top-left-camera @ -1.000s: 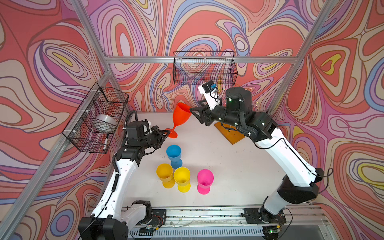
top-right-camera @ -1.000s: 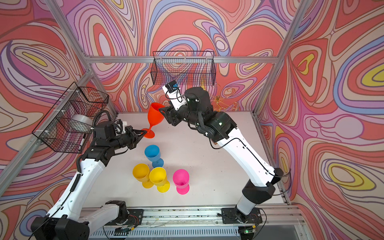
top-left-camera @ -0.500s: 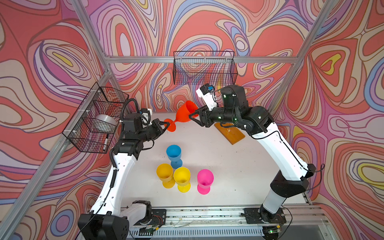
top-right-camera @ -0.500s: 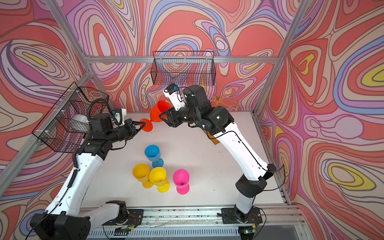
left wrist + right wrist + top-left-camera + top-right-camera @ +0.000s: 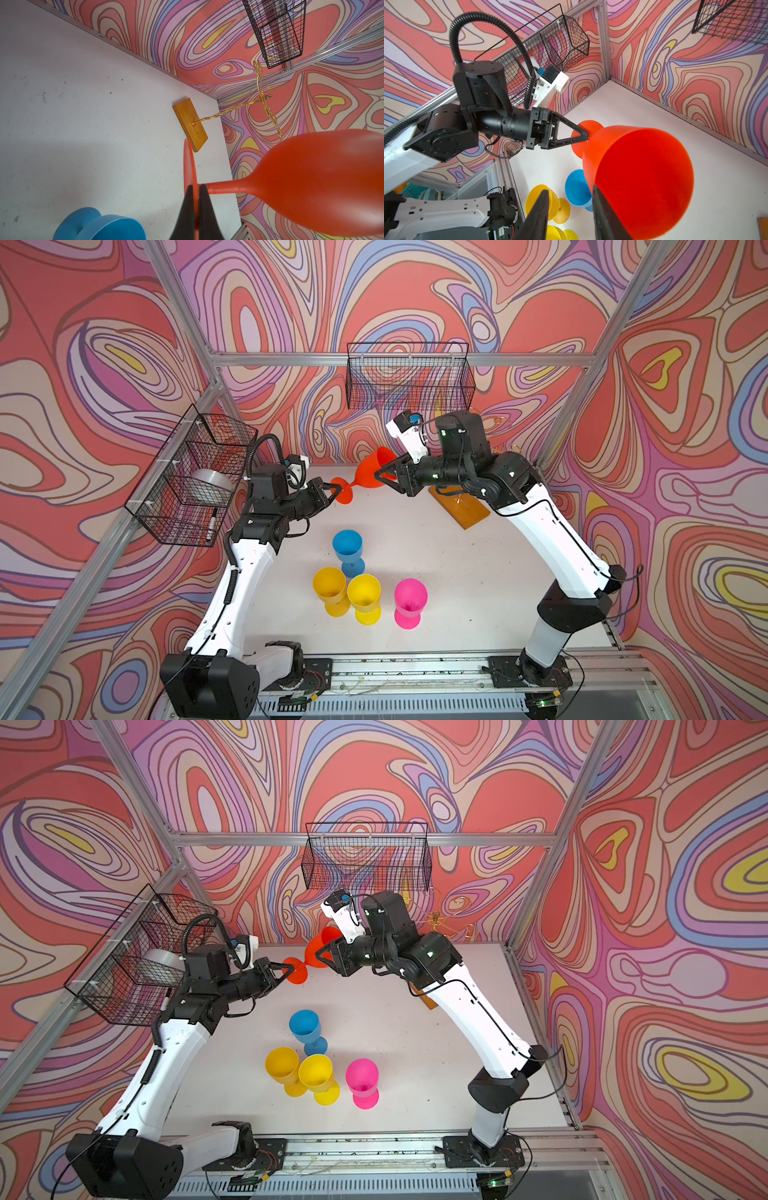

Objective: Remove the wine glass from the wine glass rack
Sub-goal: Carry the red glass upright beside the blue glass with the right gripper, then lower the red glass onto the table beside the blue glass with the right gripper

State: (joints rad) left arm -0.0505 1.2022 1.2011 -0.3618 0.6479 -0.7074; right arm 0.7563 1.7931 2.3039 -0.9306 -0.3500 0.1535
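An orange-red wine glass (image 5: pixel 372 472) (image 5: pixel 322 946) hangs tilted, almost lying flat, above the back of the table. It is off the wine glass rack. My left gripper (image 5: pixel 338 489) (image 5: pixel 196 187) is shut on the thin edge of the glass's foot. My right gripper (image 5: pixel 380 479) (image 5: pixel 570 188) is at the rim of the bowl (image 5: pixel 643 176) with its jaws apart. One finger is inside the bowl and the other outside, with the bowl wall between them. The wine glass rack (image 5: pixel 261 97), gold wire on an amber base (image 5: pixel 459 506), stands bare at the back right.
A blue glass (image 5: pixel 347 545), two yellow glasses (image 5: pixel 329 583) (image 5: pixel 363 589) and a pink glass (image 5: pixel 410 595) stand upright mid-table below the arms. A black wire basket (image 5: pixel 191 477) hangs on the left wall. Another basket (image 5: pixel 409 377) hangs on the back wall.
My left arm has raised the glass and tipped it from leaning upright to nearly horizontal, bowl toward the right arm. My right gripper has moved down at the bowl's rim and its jaws have narrowed.
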